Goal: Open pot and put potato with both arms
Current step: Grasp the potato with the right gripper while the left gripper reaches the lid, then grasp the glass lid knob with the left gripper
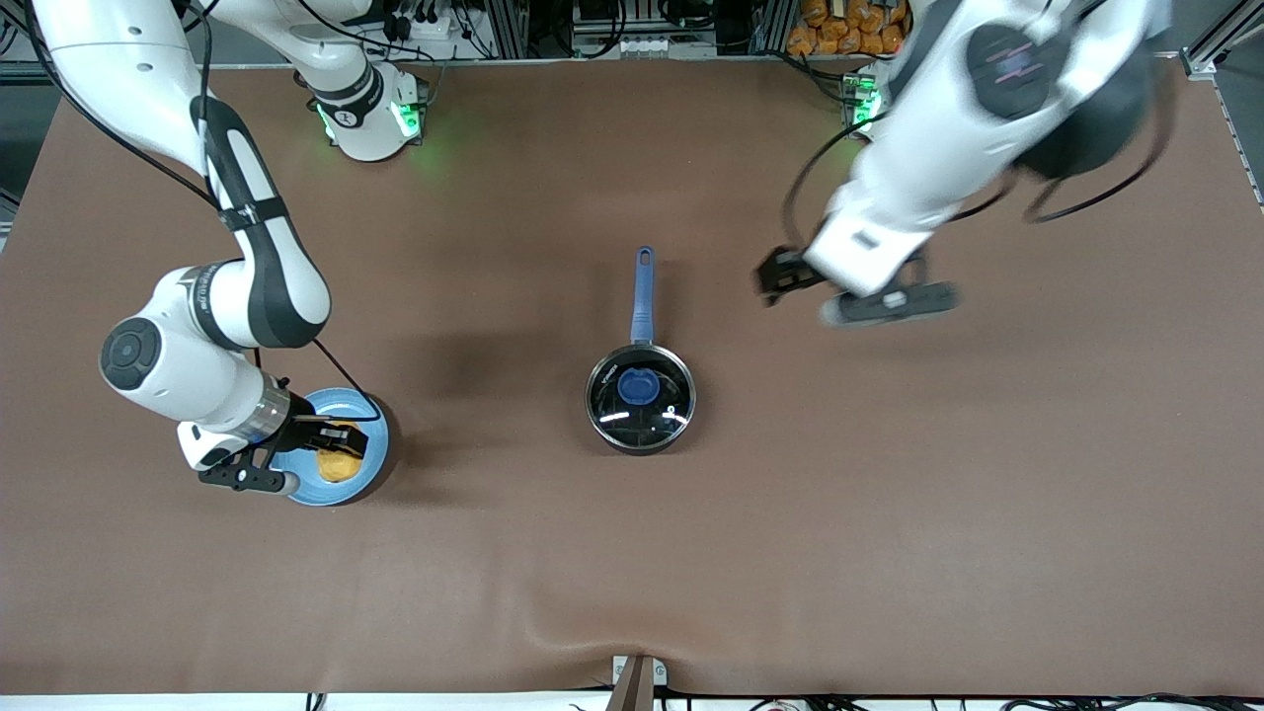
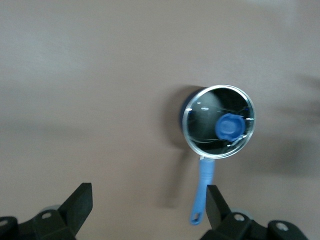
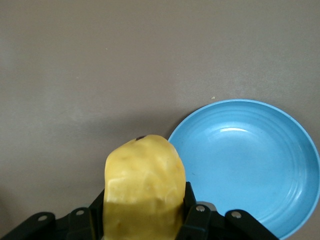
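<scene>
Right gripper (image 1: 331, 441), lower left of the front view, is clamped on the lumpy yellow potato (image 3: 144, 187) over the round blue plate (image 1: 370, 472); left gripper (image 1: 790, 281), fingers apart upper right, hasn't touched the blue-knobbed glass lid (image 1: 640, 387) on the centre black blue-handled pot (image 1: 642, 326).

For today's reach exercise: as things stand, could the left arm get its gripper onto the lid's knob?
Probably yes. The left gripper hangs open over bare table beside the pot's handle, and nothing stands between it and the knob.
</scene>
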Action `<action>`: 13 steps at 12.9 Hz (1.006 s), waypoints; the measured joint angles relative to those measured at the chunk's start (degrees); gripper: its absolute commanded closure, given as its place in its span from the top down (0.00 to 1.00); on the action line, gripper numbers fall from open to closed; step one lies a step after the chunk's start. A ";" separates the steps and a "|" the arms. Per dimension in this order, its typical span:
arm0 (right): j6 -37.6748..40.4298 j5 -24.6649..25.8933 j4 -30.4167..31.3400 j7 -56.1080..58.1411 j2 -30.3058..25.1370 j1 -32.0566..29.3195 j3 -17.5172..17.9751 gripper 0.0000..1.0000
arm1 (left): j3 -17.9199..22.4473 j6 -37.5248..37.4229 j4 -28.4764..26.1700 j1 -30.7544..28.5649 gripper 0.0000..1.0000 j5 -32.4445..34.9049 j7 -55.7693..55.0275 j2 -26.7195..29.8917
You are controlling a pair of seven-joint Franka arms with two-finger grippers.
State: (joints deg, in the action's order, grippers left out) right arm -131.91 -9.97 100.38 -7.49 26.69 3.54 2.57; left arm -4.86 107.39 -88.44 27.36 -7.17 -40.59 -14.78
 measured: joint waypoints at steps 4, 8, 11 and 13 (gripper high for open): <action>5.06 0.01 -0.95 0.04 -2.45 0.11 0.06 0.06 | 0.24 11.21 4.19 6.25 1.00 0.59 -7.02 -12.73; 9.04 0.01 -1.01 0.06 -5.37 0.66 0.14 0.06 | 0.38 16.84 6.31 11.10 1.00 7.05 -14.01 -20.59; 10.21 0.01 -1.01 0.06 -6.41 0.74 0.12 0.06 | 0.83 17.52 8.66 12.77 1.00 8.23 -15.44 -23.91; 10.27 0.01 -1.00 0.06 -6.46 0.74 0.12 0.07 | 2.17 18.57 9.05 13.89 1.00 8.24 -15.48 -25.05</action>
State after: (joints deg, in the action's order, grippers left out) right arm -121.64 -9.96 99.37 -7.42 20.22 4.28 2.69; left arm -2.69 125.96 -79.40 41.24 1.07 -56.07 -39.83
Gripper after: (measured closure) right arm 0.427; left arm 0.000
